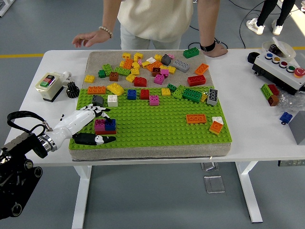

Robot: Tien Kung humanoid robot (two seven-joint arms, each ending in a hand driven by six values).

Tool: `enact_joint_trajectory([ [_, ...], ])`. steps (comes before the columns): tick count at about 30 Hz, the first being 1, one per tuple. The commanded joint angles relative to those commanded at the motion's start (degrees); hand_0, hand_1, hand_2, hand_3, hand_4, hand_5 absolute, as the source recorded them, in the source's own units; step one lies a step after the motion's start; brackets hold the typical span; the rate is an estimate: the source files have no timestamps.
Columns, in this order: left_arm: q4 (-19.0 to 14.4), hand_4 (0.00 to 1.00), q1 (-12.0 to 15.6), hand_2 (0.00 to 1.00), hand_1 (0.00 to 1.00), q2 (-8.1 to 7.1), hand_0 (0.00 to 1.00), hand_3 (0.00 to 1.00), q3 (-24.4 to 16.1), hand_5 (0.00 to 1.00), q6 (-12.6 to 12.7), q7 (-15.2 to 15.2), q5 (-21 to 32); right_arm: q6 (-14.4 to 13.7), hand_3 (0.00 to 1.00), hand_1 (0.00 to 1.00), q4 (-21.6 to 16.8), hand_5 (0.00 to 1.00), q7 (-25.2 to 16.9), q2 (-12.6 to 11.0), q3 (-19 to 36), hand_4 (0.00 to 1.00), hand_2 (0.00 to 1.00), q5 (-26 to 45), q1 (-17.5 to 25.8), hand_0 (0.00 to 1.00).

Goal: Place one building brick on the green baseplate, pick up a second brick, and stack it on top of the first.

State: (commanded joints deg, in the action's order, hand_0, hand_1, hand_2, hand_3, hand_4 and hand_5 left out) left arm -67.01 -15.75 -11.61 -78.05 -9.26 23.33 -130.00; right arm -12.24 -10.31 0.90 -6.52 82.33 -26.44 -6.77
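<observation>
The left hand (90, 125) lies on the baseplate's (157, 126) near left corner, fingers spread and holding nothing, thumb and fingers either side of the stacked bricks (105, 126) (magenta and blue on top, red beneath). Loose bricks (152, 71) lie scattered beyond. A person's hand (214, 50) rests on the table's (252, 129) far edge

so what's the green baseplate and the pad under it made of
The green baseplate looks like hard moulded plastic: even rows of studs and a uniform, slightly glossy green. The pad under it appears to be soft, matte grey-beige fabric or felt, possibly over foam, with rounded edges.
</observation>
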Motion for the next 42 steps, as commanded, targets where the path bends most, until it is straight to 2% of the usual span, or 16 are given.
enact_joint_trajectory([
  [13, -3.66, 0.998, 0.0, 0.895, 0.919, -0.43, 0.998, 0.631, -4.07, 0.753, -0.18, 0.36, 0.0, -0.14, 0.601, 0.659, 0.0, 0.51, -0.05, 0.09, 0.28, 0.922, 0.711, 0.07, 0.03, 0.74],
  [14, -3.78, 0.998, 0.0, 0.858, 0.876, -0.44, 0.998, 0.708, -4.41, 0.746, 0.01, 0.38, 0.0, -0.14, 0.601, 0.659, 0.0, 0.511, -0.06, 0.1, 0.26, 0.921, 0.711, 0.09, 0.02, 0.741],
  [19, -4.68, 0.998, -0.15, 0.858, 0.876, -0.78, 0.998, 0.708, -6.85, 0.746, 1.73, 0.81, 0.0, 0.03, 0.601, 0.659, 0.0, 0.511, 0.12, 0.19, 0.43, 0.921, 0.711, 0.05, 0.02, 0.741],
  [20, -4.9, 0.998, -0.23, 0.839, 0.836, -0.89, 0.998, 0.806, -7.27, 0.747, 1.95, 0.88, 0.0, 0.1, 0.601, 0.659, 0.0, 0.511, 0.17, 0.23, 0.5, 0.921, 0.711, 0.01, 0.02, 0.739],
  [21, -5.19, 0.998, -0.35, 0.839, 0.836, -1.04, 0.998, 0.806, -7.71, 0.747, 2.02, 0.91, 0.05, 0.21, 0.601, 0.659, 0.0, 0.511, 0.23, 0.28, 0.61, 0.921, 0.711, -0.05, 0.03, 0.739],
  [24, -5.96, 0.998, -0.58, 0.839, 0.836, -1.45, 0.998, 0.806, -8.83, 0.747, 1.92, 0.9, 2.15, 0.49, 0.601, 0.659, 0.0, 0.511, 0.39, 0.44, 0.84, 0.921, 0.711, -0.25, 0.04, 0.739],
  [26, -6.57, 0.998, -0.7, 0.826, 0.822, -1.82, 0.998, 0.836, -9.65, 0.75, 1.74, 0.93, 5.21, 0.63, 0.601, 0.659, 0.0, 0.511, 0.47, 0.58, 0.91, 0.922, 0.711, -0.4, 0.02, 0.74],
  [30, -7.18, 0.998, -1.15, 0.826, 0.822, -2.86, 0.998, 0.836, -10.69, 0.75, 0.49, 1.02, 11.99, 0.66, 0.601, 0.659, 0.0, 0.511, 0.67, 0.69, 0.88, 0.922, 0.711, -0.87, -0.23, 0.74],
  [32, -7.45, 0.998, -1.7, 0.825, 0.832, -3.71, 0.998, 0.871, -11.32, 0.758, -1.07, 0.95, 15.67, 0.61, 0.601, 0.659, 0.0, 0.51, 0.83, 0.71, 0.76, 0.922, 0.711, -1.08, -0.41, 0.74],
  [37, -8.4, 0.998, -2.81, 0.825, 0.832, -4.98, 0.998, 0.871, -11.53, 0.758, -3.87, 0.12, 23.99, 0.72, 0.601, 0.659, 0.0, 0.51, 1.28, 0.71, 0.37, 0.922, 0.711, -1.38, -0.46, 0.74],
  [42, -9.14, 0.998, -3.54, 0.823, 0.842, -5.31, 0.998, 0.878, -11.29, 0.748, -4.44, -0.25, 26.08, 0.64, 0.6, 0.659, 0.0, 0.51, 1.29, 0.84, 0.0, 0.921, 0.711, -1.45, -0.52, 0.74],
])
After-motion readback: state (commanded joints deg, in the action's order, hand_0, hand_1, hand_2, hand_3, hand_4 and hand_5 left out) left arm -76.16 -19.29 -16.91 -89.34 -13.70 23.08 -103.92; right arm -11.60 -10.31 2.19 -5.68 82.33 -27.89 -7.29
